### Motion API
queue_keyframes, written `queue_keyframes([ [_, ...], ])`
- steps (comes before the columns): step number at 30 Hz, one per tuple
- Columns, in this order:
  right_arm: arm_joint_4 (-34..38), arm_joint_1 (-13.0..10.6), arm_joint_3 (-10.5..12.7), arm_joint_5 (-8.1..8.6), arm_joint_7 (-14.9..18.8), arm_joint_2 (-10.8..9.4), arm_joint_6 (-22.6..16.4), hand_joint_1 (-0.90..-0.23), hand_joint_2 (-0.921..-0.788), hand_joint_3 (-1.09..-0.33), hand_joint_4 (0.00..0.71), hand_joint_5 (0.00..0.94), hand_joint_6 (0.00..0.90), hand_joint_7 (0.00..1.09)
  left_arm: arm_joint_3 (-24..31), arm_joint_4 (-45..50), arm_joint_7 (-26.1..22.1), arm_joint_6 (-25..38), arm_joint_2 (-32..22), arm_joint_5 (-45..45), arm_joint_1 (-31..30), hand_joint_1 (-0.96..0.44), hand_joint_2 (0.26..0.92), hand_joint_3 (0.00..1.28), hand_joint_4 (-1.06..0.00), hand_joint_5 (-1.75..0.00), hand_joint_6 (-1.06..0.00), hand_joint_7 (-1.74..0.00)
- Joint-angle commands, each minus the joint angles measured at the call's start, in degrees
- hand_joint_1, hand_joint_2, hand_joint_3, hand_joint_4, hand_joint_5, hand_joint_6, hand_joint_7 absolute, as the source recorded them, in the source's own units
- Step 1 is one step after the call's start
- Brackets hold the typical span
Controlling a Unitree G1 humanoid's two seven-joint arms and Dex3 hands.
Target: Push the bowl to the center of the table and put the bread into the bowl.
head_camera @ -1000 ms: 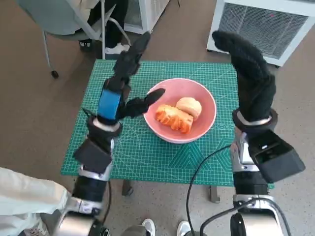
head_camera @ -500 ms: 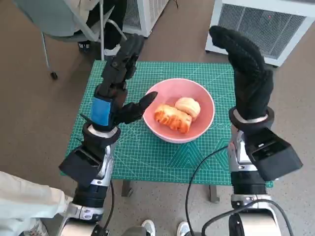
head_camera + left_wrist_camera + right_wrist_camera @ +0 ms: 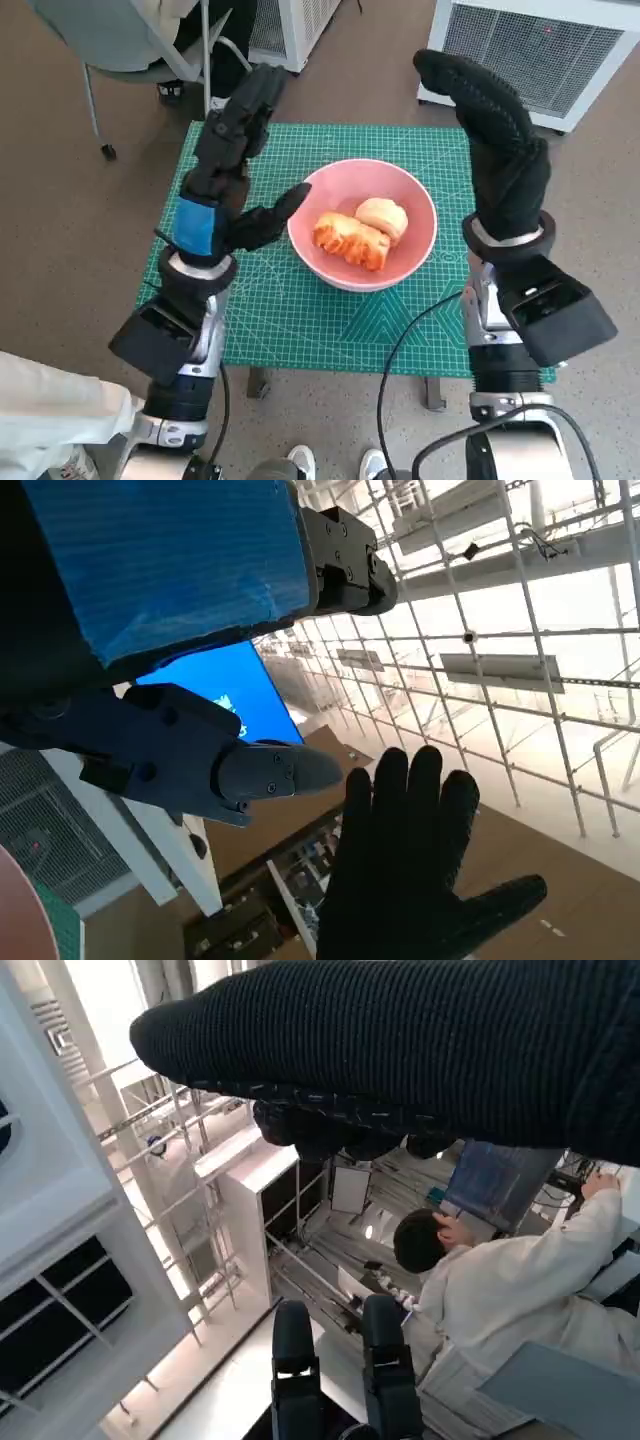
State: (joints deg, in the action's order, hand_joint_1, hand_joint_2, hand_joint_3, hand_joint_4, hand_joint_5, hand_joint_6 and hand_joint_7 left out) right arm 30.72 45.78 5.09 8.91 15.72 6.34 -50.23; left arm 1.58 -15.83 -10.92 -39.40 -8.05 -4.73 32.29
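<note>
A pink bowl (image 3: 408, 252) stands near the middle of the green cutting mat (image 3: 300, 320). Two pieces of bread lie in it: an orange-brown one (image 3: 350, 240) and a pale round one (image 3: 384, 216). My left hand (image 3: 228, 170) is raised above the mat to the left of the bowl, fingers spread and holding nothing; its thumb points toward the bowl's rim. My right hand (image 3: 497, 140) in the black glove is lifted high at the bowl's right, fingers extended and empty. In the left wrist view the gloved right hand (image 3: 415, 880) shows spread against a ceiling.
A white slatted appliance (image 3: 530, 50) stands beyond the table's far right corner. A grey chair (image 3: 130, 50) and a person's legs are at the far left. A black cable (image 3: 400, 350) hangs by the table's near edge. The right wrist view shows a person in white (image 3: 500, 1280).
My left hand has drawn back leftward and toward me, away from the bowl's rim. My right hand has shifted slightly left. Bowl and bread have stayed put.
</note>
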Motion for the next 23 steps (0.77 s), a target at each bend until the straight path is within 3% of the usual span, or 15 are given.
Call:
queue_keyframes([
  [1,0.06,-0.54,-0.05,0.62,0.74,0.26,0.41,-0.556,-0.921,-0.75,0.339,0.089,0.028,0.78,0.95,-1.02,-0.13,-0.97,-0.62,0.06,0.55,-0.34,0.921,0.34,-0.28,-0.02,-0.18,-0.27],
  [23,-1.12,-1.68,0.14,2.59,1.77,0.07,0.96,-0.576,-0.921,-0.746,0.335,0.077,0.027,0.78,1.04,0.82,-0.24,0.29,-0.85,1.23,0.88,-0.36,0.921,0.34,-0.27,0.0,-0.2,-0.24],
])
